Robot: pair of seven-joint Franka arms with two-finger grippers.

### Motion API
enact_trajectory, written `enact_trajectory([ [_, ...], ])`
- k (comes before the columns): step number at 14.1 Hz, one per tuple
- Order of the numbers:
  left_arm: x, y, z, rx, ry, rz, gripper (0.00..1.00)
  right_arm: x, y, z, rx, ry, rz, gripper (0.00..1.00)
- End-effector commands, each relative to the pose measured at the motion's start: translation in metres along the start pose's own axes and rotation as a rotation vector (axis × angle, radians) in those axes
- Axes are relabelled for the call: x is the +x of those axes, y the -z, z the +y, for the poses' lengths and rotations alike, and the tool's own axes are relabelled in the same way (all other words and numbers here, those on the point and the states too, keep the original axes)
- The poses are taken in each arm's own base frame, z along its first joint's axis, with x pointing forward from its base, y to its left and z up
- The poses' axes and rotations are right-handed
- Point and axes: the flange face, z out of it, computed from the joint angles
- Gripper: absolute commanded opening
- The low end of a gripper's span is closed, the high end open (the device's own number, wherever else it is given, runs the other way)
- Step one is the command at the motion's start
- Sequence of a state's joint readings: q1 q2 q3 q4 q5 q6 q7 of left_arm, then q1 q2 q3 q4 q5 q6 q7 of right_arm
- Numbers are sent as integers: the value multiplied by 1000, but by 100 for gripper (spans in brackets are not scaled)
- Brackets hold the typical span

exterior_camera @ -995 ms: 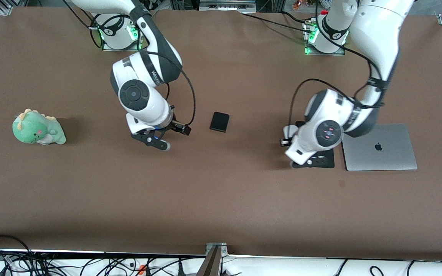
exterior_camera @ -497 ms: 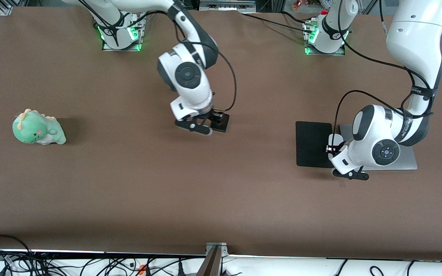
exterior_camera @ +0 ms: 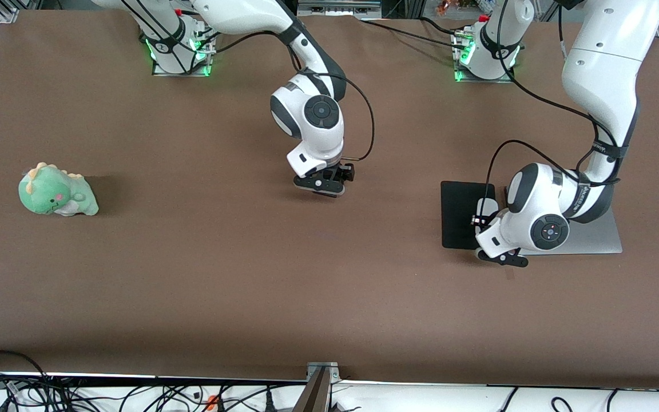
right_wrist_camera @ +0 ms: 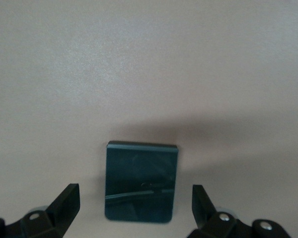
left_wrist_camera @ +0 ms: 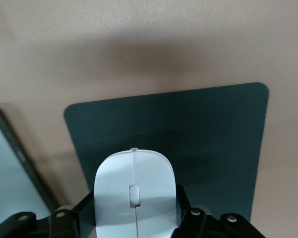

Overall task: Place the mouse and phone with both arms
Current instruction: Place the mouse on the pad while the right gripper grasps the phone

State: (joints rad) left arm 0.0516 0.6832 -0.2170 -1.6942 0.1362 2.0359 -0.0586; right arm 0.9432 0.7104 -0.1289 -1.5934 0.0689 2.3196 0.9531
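Mouse point(left_wrist_camera: 134, 191) sits clamped in the left gripper point(left_wrist_camera: 134, 218) just above the mouse pad point(left_wrist_camera: 208, 139), not yet set down, while the phone point(right_wrist_camera: 141, 181) lies on the counter point(exterior_camera: 192, 274) directly beneath the right gripper point(right_wrist_camera: 134, 208), spread wide and not grasping.

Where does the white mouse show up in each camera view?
Front view: mouse over the black mouse pad, at its edge beside the laptop.
Left wrist view: mouse between the jaws, over the mouse pad.
Right wrist view: not in it.
Shared landmark: the mouse pad.
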Motion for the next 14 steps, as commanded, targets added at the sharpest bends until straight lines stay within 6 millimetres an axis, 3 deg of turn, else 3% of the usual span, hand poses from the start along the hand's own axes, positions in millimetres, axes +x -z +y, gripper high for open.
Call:
enact_trajectory([
  [1, -4, -7, 3, 15, -10, 12, 100, -8, -16, 3, -1, 17, 39, 100],
  [4, -3, 0, -1, 15, -13, 18, 100, -11, -28, 2, 10, 20, 54, 100],
  [6, -2, 18, -1, 21, -11, 45, 100, -11, -32, 1, 17, -2, 58, 100],
  [8, -4, 59, -5, 33, -2, 50, 100, -16, -43, 0, 19, 14, 69, 100],
  [14, -16, 214, -10, 44, 27, 73, 100, -16, -62, 2, 15, 21, 81, 100],
])
